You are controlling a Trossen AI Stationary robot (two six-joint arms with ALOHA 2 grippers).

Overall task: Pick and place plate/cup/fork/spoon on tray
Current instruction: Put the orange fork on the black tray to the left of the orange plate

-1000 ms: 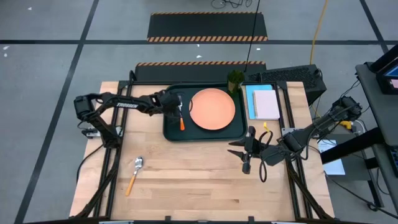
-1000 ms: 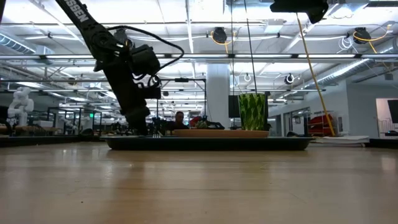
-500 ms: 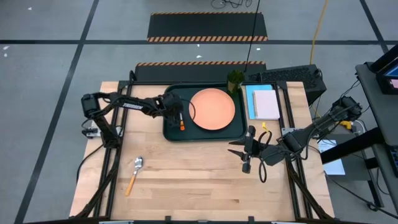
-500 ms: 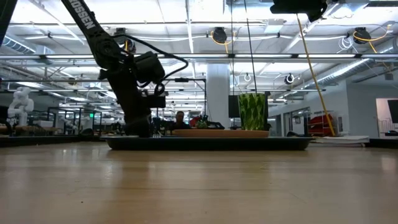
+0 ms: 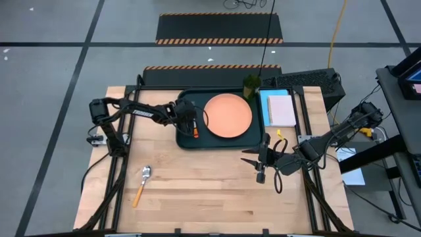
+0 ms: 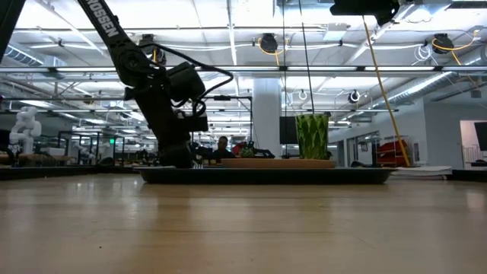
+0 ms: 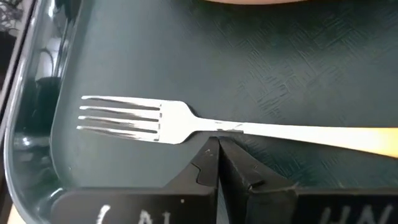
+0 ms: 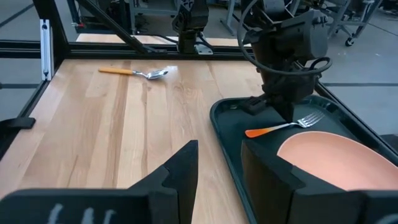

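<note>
The dark tray (image 5: 220, 146) lies at the table's far middle. On it are the salmon plate (image 5: 228, 115), the green cup (image 5: 250, 84) at its far right corner, and the fork (image 5: 195, 128) flat on its left part. My left gripper (image 5: 190, 120) is shut and stands low over the fork's middle; it also shows in the left wrist view (image 7: 217, 148) and the right wrist view (image 8: 273, 106). The spoon (image 5: 143, 184) lies on the bare table at the near left. My right gripper (image 5: 258, 157) is open and empty by the tray's near right corner. My left gripper's shut fingertips (image 7: 211, 155) meet the fork at its silver neck (image 7: 231, 128), between head and handle. The fork is not between the fingers. They come from above, slanting down, and stand across the fork. The fork lies flat on the tray floor, its handle (image 8: 261, 131) toward the near edge.
A pink-and-blue notepad (image 5: 280, 110) lies right of the tray. A dark box (image 5: 306, 81) stands at the far right corner. Bare wood spreads over the table's near half around the spoon (image 8: 134, 73).
My left gripper has come down and toward the near edge along the fork, from over its head to its neck. The tray, with plate, cup and fork on it, has slid a little toward the table's right edge.
</note>
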